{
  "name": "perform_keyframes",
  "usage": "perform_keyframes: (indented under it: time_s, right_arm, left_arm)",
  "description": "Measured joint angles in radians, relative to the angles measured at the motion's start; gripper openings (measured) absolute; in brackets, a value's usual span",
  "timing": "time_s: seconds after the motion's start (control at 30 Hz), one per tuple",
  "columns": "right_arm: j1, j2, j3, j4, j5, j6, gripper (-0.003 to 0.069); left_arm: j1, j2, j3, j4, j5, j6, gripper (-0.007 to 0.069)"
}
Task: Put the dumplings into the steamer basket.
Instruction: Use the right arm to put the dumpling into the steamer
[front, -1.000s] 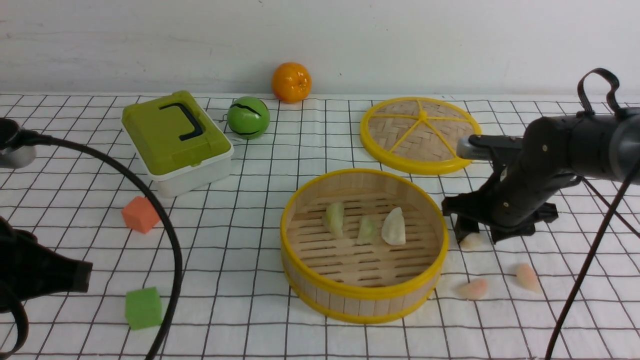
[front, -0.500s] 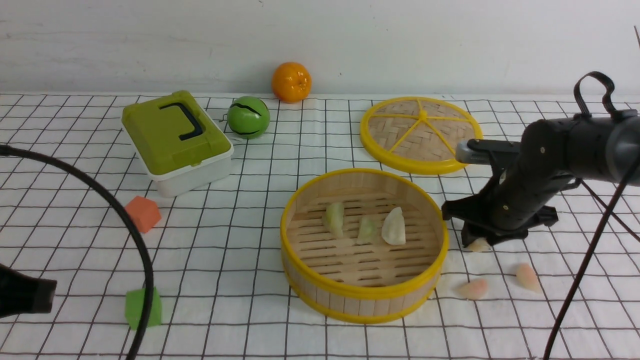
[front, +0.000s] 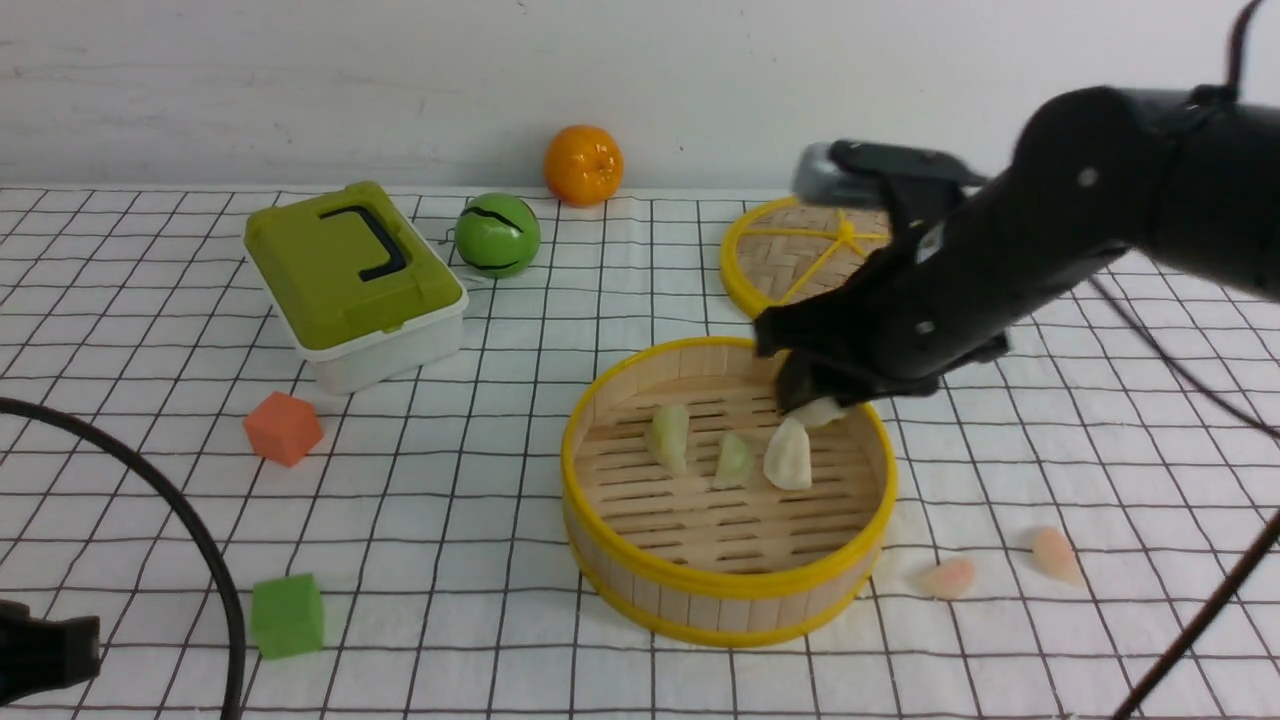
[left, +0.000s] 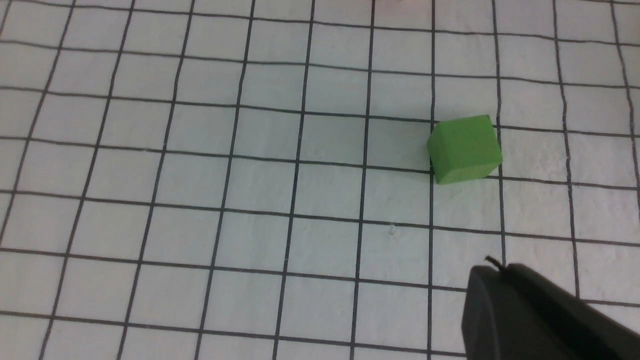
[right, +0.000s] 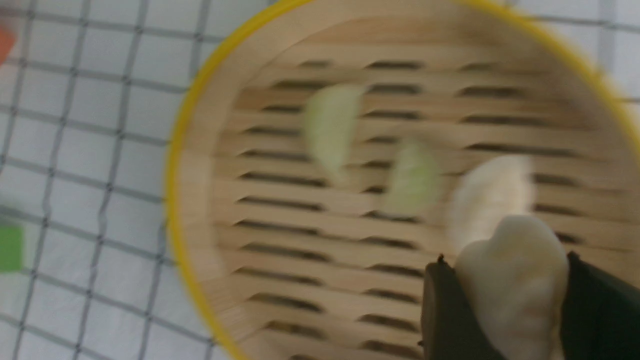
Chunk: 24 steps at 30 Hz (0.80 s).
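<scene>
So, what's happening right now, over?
Right gripper shut on cream-white dumpling above steamer basket. Left gripper unclear. Two pink dumplings outside. Nothing blocking.

Bright even light; blurred right-wrist view.

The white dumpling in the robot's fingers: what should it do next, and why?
Probably lower a little and open the right fingers. They pinch the white dumpling right above the steamer basket, over its slatted floor beside another white dumpling, so letting go should drop it inside.
</scene>
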Motion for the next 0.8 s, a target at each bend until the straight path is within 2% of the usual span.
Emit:
perform_keyframes:
  time_s: [0.07, 0.17, 0.33, 0.6, 0.67, 0.8]
  right_arm:
    - [0.074, 0.057, 0.0, 0.013, -0.063, 0.019, 0.0275]
    - [0.122, 0.127, 0.0, 0.017, -0.13, 0.067, 0.0275]
    - [0.125, 0.217, 0.001, 0.015, -0.195, 0.11, 0.0275]
    - [0.106, 0.224, 0.001, 0.008, -0.22, 0.14, 0.0276]
    - [0.106, 0.225, 0.001, 0.008, -0.22, 0.143, 0.0295]
    - [0.106, 0.225, 0.001, 0.008, -0.22, 0.143, 0.0384]
  left_arm:
    - [0.0, 0.0, 0.01, 0.001, -0.022, -0.025, -0.0013]
    - [0.0, 0.0, 0.011, 0.001, -0.043, -0.039, -0.0013]
    - [0.0, -0.003, 0.011, -0.001, -0.045, -0.045, -0.0013]
    - [0.0, -0.003, 0.011, -0.002, -0.055, -0.045, -0.0013]
    - [0.0, -0.003, 0.011, -0.002, -0.059, -0.045, -0.0013]
    - [0.0, -0.003, 0.011, -0.002, -0.065, -0.045, -0.0013]
